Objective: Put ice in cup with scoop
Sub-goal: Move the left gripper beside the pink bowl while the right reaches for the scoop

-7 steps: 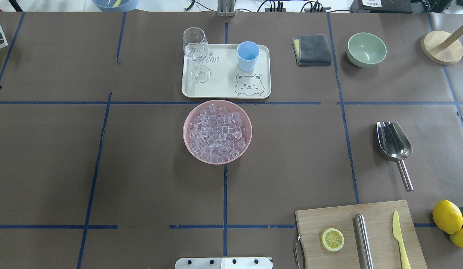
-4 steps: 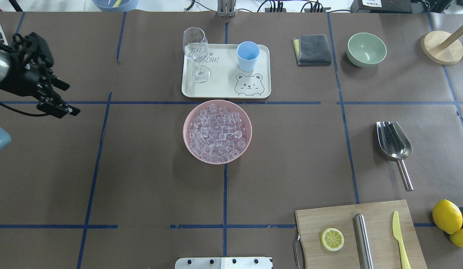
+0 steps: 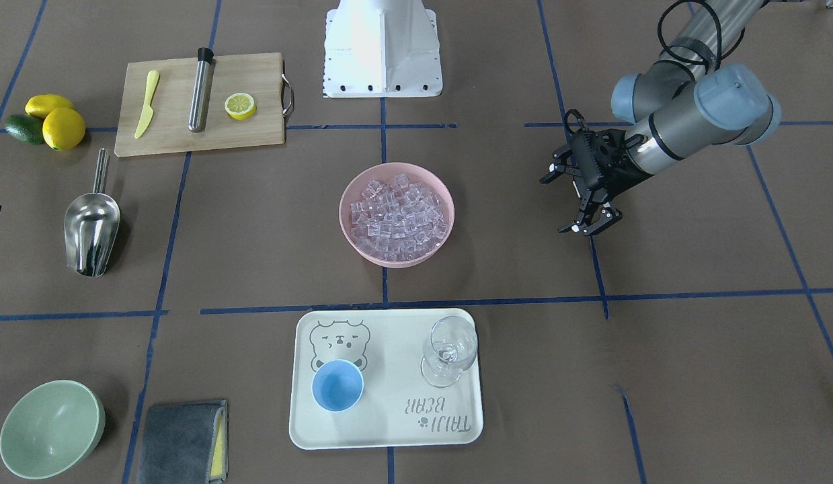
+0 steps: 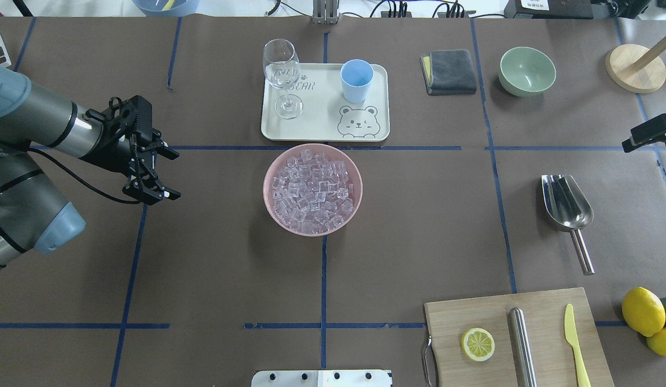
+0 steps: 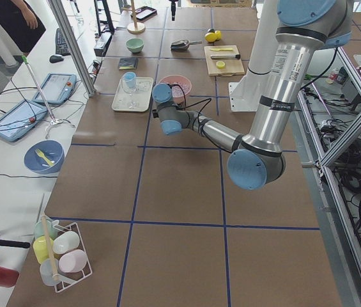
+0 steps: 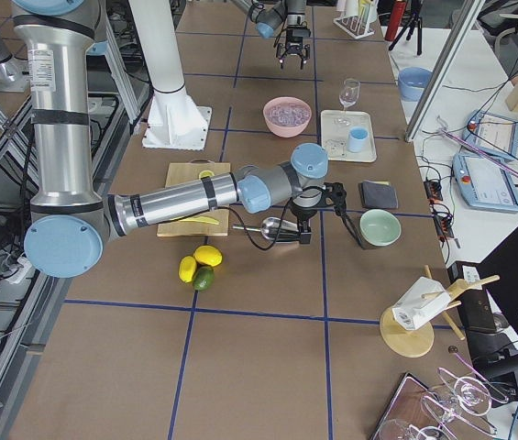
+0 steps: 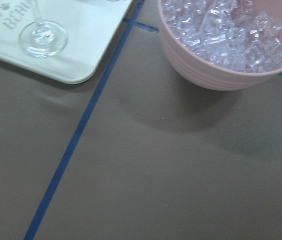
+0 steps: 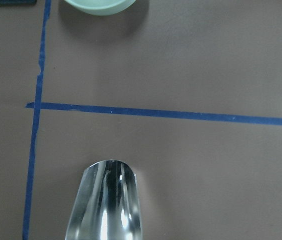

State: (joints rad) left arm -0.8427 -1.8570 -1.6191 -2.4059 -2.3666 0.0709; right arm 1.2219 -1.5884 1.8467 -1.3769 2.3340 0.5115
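Tray (image 4: 316, 115) lies just beyond the pink bowl (image 4: 273, 215). Left gripper (image 4: 173, 175) hangs well left of the bowl, jaws wide apart; right gripper (image 4: 650, 133) far right, jaws wide apart too. Scoop (image 4: 566, 203) lies right of the bowl, cup (image 4: 357, 80) on the tray, ice (image 4: 311, 188) heaped in the bowl.
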